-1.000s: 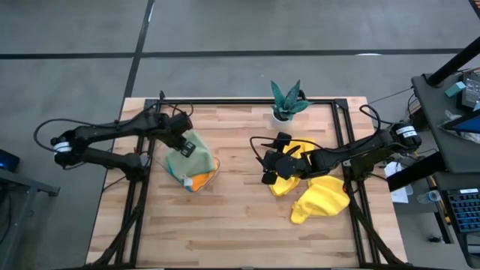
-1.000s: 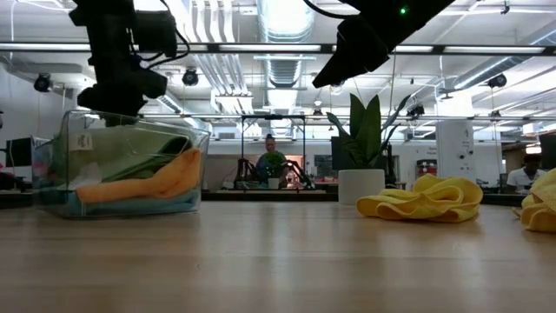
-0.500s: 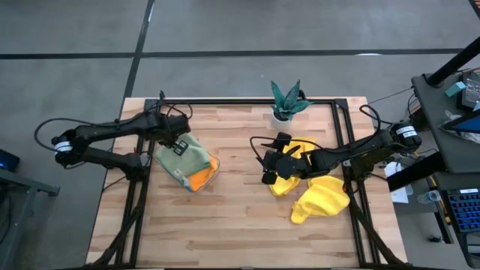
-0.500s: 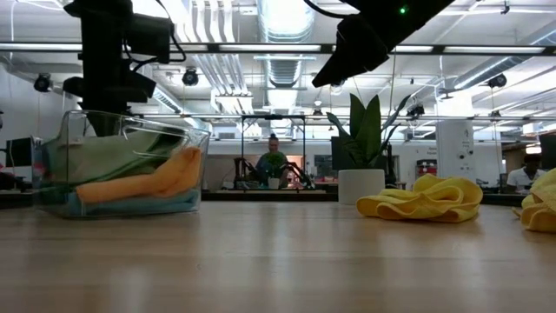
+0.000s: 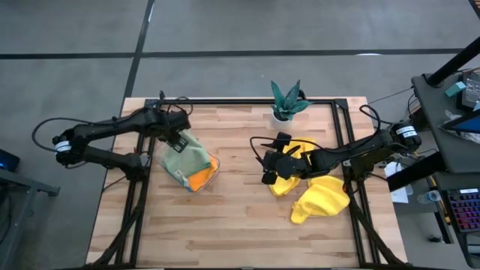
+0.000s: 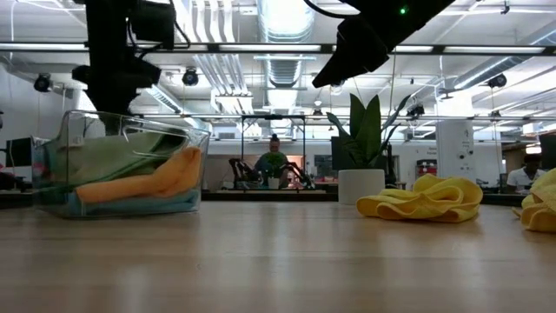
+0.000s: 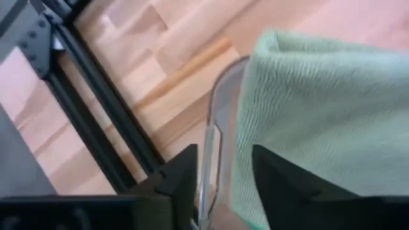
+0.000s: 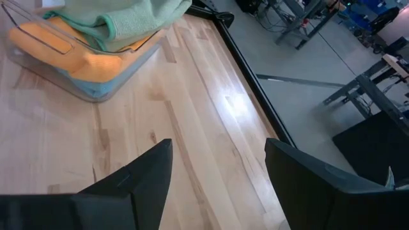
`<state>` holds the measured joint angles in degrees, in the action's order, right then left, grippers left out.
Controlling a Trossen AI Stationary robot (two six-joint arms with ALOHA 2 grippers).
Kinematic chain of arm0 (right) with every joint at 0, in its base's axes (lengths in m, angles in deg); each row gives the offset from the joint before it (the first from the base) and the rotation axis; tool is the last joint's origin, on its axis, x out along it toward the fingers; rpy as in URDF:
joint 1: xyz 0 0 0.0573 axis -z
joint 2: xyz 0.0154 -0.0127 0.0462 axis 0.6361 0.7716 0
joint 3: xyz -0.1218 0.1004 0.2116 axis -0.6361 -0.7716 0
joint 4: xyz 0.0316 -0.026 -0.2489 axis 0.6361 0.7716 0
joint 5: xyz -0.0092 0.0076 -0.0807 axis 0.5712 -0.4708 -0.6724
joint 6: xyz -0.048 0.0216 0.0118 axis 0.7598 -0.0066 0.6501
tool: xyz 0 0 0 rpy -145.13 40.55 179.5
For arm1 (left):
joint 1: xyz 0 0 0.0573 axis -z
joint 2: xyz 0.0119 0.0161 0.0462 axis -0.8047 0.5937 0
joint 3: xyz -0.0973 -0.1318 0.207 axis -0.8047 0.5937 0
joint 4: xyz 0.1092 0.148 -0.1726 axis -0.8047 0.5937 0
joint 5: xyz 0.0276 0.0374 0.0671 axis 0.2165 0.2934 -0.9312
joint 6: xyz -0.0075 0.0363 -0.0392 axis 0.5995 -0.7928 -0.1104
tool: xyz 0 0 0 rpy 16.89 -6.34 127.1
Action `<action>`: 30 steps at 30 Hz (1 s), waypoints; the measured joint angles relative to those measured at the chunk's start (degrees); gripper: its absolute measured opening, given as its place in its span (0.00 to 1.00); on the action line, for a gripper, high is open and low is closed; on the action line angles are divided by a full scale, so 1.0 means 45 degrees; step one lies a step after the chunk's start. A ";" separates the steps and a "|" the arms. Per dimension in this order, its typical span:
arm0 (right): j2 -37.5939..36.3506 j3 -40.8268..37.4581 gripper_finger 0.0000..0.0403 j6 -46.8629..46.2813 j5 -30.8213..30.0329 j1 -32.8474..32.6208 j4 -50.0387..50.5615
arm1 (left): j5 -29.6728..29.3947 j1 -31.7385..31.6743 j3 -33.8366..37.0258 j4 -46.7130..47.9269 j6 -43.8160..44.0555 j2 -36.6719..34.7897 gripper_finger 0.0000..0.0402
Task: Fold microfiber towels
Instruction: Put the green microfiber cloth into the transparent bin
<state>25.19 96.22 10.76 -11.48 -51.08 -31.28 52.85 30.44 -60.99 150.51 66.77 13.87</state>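
Three of the five cloths look finished. The pale green towel (image 5: 184,154) lies folded on top of the stack in the clear tray (image 5: 212,171), left of centre in the high view, with the orange towel (image 5: 199,179) showing beneath it at the tray's lower right edge. In the low view the bright blue towel (image 6: 130,203) shows as a thin band at the bottom of that stack, under the orange and the green.

The two yellow towels are not yet folded. One yellow towel (image 5: 301,150) lies crumpled right of centre in the high view, partly under the right arm; the other yellow towel (image 5: 324,199) sits bunched just below it, toward the lower right. By my judgement, then, a little over half the work is done and these two are what is left.

The left end effector (image 5: 174,133) sits at the upper left corner of the tray. In its wrist view the dark fingers (image 7: 182,179) are parted, one on either side of the tray's clear wall, with the green cloth lying beside them and nothing held between them. The right end effector (image 5: 268,166) hangs near the centre of the high view, over the left edge of the upper yellow cloth, its fingers spread wide and empty in its own wrist view.

The worktop (image 5: 240,232) also carries a small plant (image 5: 287,99) at the upper centre.
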 joint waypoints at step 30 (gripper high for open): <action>0.2263 0.3552 0.57 0.2704 0.7486 0.3343 0.0349 | -0.3178 0.8501 0.0161 -0.3377 -0.0319 -0.0427 0.43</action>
<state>35.38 112.21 22.93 22.20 -36.03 -29.71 38.55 68.70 -60.26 135.31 65.33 11.95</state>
